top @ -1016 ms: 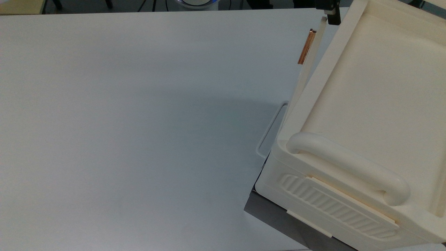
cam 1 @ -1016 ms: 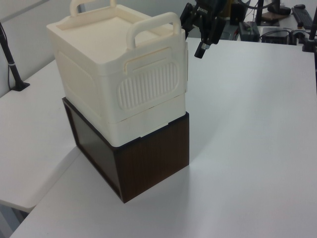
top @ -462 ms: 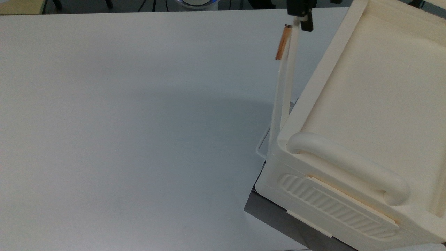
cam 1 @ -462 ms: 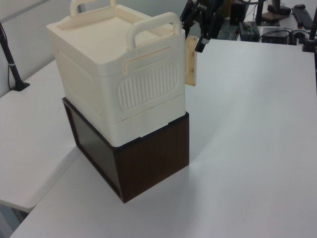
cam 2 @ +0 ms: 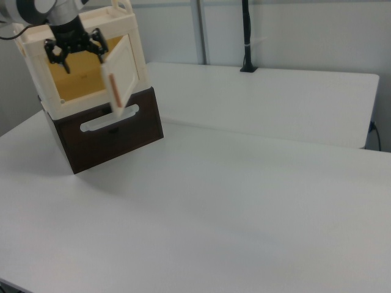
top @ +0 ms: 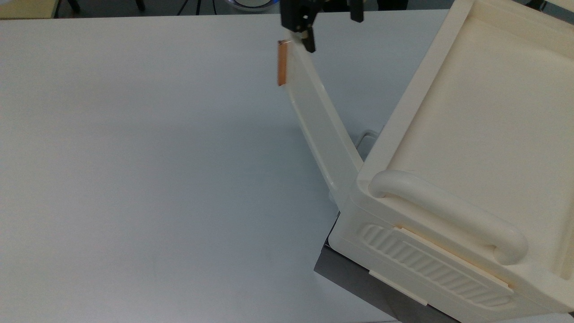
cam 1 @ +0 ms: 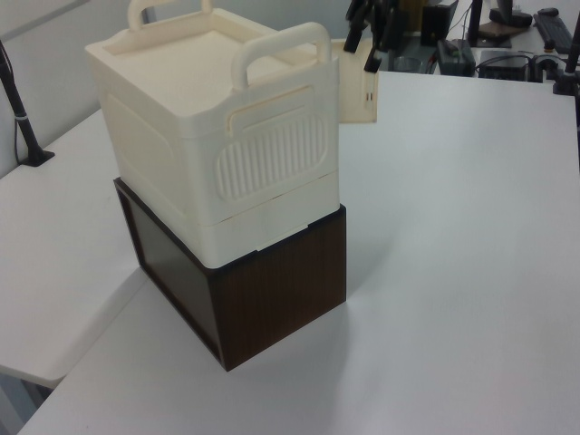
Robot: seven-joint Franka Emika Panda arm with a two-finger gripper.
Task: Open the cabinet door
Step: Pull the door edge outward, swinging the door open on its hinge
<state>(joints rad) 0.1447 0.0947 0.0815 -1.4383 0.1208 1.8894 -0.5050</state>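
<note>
The gripper [cam 2: 76,52] hung in front of the cream cabinet [cam 2: 36,55], its black fingers [cam 2: 98,49] spread apart and pinching nothing. In the top view the gripper [top: 320,20] sat at the upper edge, one finger [top: 308,40] touching or just beside the free end of the cabinet door [top: 320,125]. That door stood swung well out from the cabinet [top: 471,134], hinged at the corner near the thick rounded handle [top: 448,211], with its copper bar handle [top: 281,63] at the far end, on the top view's left of the finger. In the right view the door [cam 2: 122,70] angled outward, exposing a yellowish interior [cam 2: 76,76]. The cabinet rested on a dark brown box [cam 1: 263,281] on the white table [top: 157,179].
</note>
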